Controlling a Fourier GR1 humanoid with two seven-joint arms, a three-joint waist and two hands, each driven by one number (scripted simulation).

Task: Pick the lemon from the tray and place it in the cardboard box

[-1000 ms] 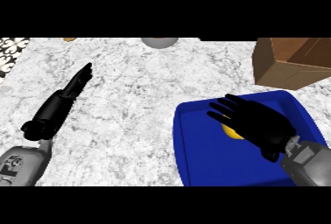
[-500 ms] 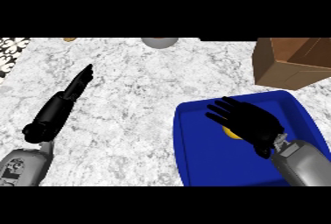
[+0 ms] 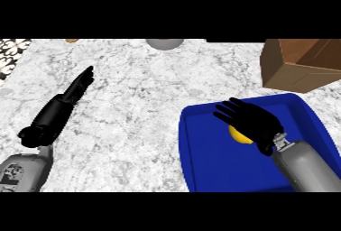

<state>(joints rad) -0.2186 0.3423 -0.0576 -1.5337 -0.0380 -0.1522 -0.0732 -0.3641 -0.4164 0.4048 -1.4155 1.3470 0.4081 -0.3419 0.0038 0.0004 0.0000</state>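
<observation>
You've got the right robot hand (image 3: 251, 121) over the blue plastic tray (image 3: 200, 171), fingers spread, gripping nothing. The small yellow lemon (image 3: 237, 135) lies in the tray, half hidden under the palm. The brown cardboard box (image 3: 300, 63) sits beyond the tray's far right corner.

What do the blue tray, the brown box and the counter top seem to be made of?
The blue tray looks like plastic: smooth, one even colour, with a moulded raised rim. The brown box looks like cardboard: matt tan faces and folded flaps. The counter top looks like marble or similar stone, white with grey veins, though it may be an imitation.
</observation>
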